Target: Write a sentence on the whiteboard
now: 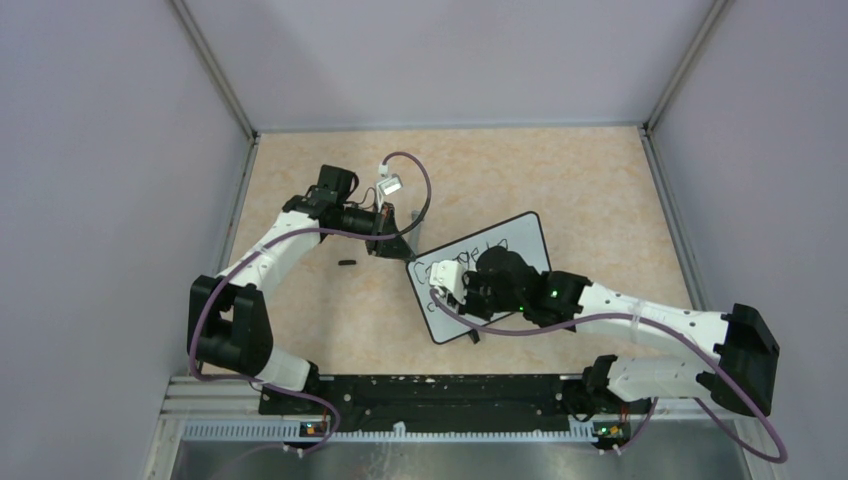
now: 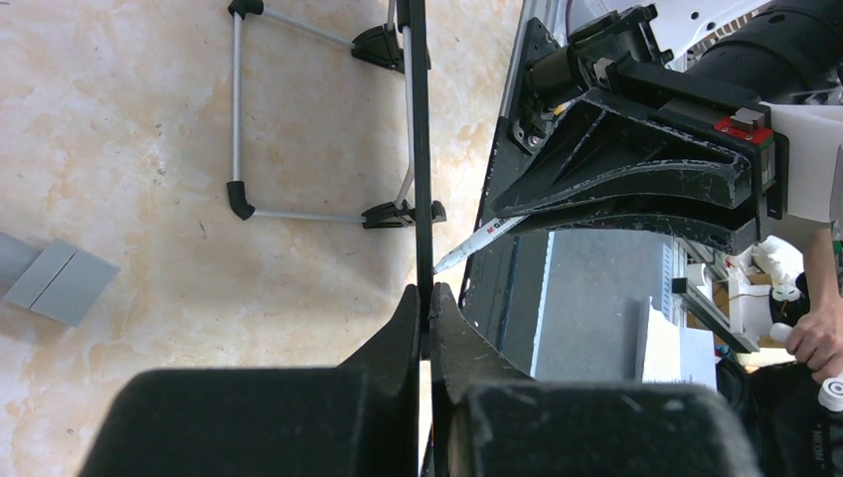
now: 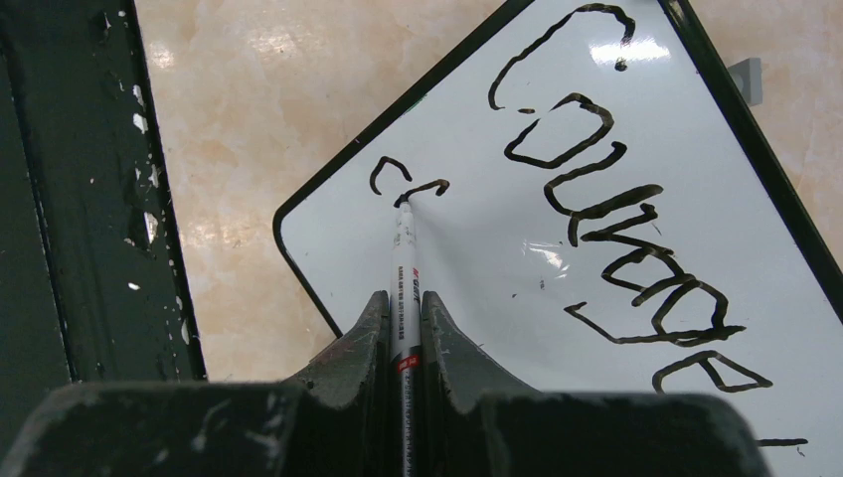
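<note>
Whiteboard [image 1: 522, 236] centre-right of top view, angled diagonally. Sentence [image 3: 596, 204] partial: "Courage" runs down right side of right wrist view. Left gripper [image 2: 427, 313] clamped on board rim. Right gripper [image 3: 403, 323] pinches marker [image 3: 404, 248], tip touching board.

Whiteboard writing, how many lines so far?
2. The first line, starting Courage, runs along a long edge of the whiteboard; the second line, just two strokes, sits at the marker tip. More may be hidden past the frame.
</note>
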Robot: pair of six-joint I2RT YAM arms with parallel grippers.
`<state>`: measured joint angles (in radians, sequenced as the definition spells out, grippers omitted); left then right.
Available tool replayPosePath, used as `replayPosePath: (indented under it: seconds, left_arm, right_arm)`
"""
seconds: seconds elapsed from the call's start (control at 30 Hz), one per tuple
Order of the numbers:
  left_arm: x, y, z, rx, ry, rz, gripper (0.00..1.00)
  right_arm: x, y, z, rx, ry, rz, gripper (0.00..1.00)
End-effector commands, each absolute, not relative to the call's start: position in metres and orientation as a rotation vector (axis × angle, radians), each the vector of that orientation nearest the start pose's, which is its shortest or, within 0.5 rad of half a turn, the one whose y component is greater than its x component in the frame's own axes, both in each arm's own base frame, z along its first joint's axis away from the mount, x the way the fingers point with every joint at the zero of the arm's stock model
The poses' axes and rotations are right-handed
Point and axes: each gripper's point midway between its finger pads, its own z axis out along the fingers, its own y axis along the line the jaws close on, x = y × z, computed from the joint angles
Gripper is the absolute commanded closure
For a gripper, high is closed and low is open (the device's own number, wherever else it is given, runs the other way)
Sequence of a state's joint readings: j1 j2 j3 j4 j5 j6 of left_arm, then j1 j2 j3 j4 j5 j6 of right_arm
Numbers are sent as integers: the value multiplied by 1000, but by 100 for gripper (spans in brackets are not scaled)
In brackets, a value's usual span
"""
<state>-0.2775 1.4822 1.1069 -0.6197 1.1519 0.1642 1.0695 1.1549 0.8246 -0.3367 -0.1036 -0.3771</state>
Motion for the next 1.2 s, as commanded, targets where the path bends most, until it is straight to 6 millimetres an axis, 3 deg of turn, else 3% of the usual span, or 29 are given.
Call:
replayPosePath:
  seconds: [0.0, 0.5, 0.97, 1.17]
  left_arm:
    - [243, -235, 183, 947, 2083, -1457, 100]
    - [243, -234, 181, 945, 2091, -1453, 100]
    - [244, -234, 181, 945, 2092, -1449, 100]
    - [243, -234, 181, 946, 2091, -1452, 100]
  right_arm:
    - [182, 304, 178, -1435, 1630, 460, 100]
    - [177, 284, 165, -1455, 1684, 445, 100]
    - [155, 289, 136, -1621, 1701, 503, 100]
    - [149, 289, 163, -1584, 1648, 556, 100]
